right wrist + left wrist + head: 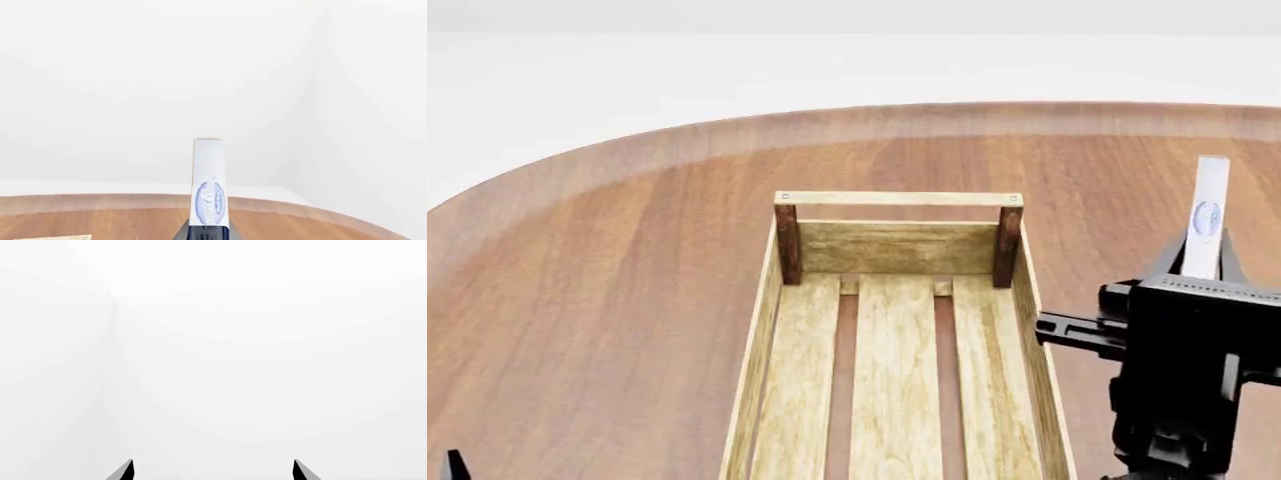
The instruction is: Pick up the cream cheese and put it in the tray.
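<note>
The cream cheese [1208, 215] is a thin white box with a blue oval logo. It stands on end, lifted above the table to the right of the tray [897, 199], with my right gripper [1200, 268] shut on its lower end. In the right wrist view the cream cheese [208, 185] rises straight up from the right gripper [208, 233]. The tray is a long, light wooden slatted crate with dark corner posts, and nothing lies in the part that shows. My left gripper [213, 469] is open and faces only white walls; one of its fingertips [454, 466] shows at the lower left of the head view.
The tray rests on a round brown wooden table [601, 290], whose curved far edge [868, 112] meets white floor and walls. My right arm's black housing [1194, 380] hangs close beside the tray's right wall.
</note>
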You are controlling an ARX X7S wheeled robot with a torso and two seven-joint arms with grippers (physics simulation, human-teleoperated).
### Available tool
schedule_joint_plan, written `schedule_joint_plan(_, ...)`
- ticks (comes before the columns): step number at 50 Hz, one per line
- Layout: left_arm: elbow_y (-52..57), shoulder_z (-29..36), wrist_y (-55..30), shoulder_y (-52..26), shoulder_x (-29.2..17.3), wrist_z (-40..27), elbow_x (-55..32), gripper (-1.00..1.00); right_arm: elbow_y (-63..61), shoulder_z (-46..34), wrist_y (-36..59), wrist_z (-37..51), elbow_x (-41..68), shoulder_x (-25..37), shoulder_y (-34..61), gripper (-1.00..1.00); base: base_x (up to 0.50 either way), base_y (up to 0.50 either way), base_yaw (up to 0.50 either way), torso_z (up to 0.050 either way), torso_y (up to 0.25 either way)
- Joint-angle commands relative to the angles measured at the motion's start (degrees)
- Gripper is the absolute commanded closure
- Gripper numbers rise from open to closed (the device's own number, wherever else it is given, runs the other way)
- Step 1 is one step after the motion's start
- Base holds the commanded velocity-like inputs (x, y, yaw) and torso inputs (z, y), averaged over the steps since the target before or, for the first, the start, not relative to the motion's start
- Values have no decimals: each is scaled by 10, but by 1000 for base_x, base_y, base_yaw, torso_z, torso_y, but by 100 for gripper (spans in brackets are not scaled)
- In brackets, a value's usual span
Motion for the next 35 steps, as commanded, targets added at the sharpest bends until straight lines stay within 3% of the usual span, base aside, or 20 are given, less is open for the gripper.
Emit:
schedule_joint_plan(1, 0, 3, -5, -3, 1, 0, 0, -100, 4, -27, 27, -32, -15, 4, 45, 100, 0, 0, 0, 0, 0)
schedule_joint_plan(35, 1, 4, -8, -4, -4, -3, -5, -100, -42, -86, 109, -158, 56, 21, 97, 100, 0, 0, 0, 0, 1)
